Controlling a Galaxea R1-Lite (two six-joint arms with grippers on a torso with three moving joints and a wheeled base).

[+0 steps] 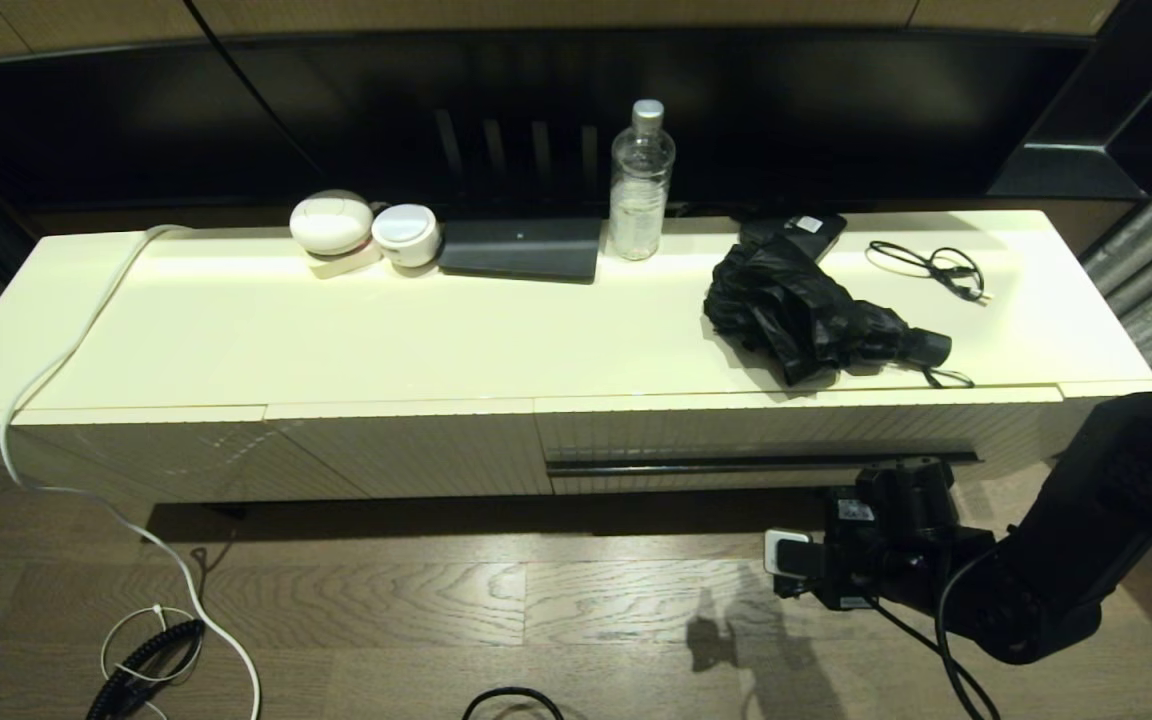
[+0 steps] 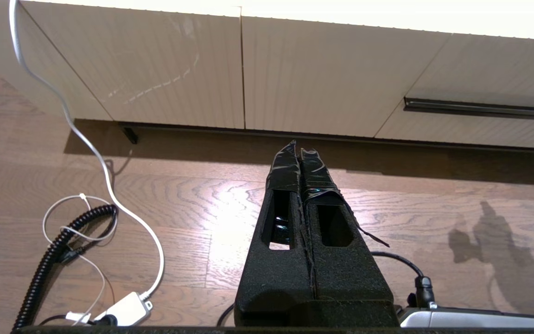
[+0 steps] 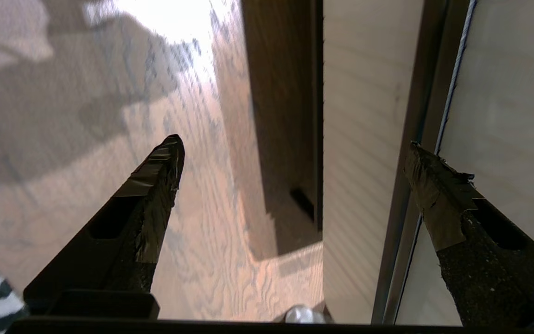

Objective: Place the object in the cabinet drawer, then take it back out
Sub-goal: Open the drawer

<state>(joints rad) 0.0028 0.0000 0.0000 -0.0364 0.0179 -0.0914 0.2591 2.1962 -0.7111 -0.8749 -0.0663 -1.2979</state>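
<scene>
The black folding umbrella (image 1: 816,320) lies on the cream cabinet top, right of the middle, with its short handle pointing right near the front edge. Below it the drawer (image 1: 786,435) is closed, its ribbed front showing the long dark handle slot (image 1: 756,465). My right gripper (image 1: 904,468) is low in front of that slot. In the right wrist view the right gripper (image 3: 295,146) is open, one fingertip (image 3: 427,176) lying over the slot (image 3: 410,222), the other over the floor. The left gripper (image 2: 299,148) is shut and empty, above the floor before the left panels.
On the top stand a clear water bottle (image 1: 641,180), two white round devices (image 1: 331,222), a dark flat slab (image 1: 521,248), a small black labelled box (image 1: 796,228) and a thin cable loop (image 1: 931,265). A white cable (image 1: 66,370) hangs down to the wooden floor beside a coiled cord (image 1: 141,665).
</scene>
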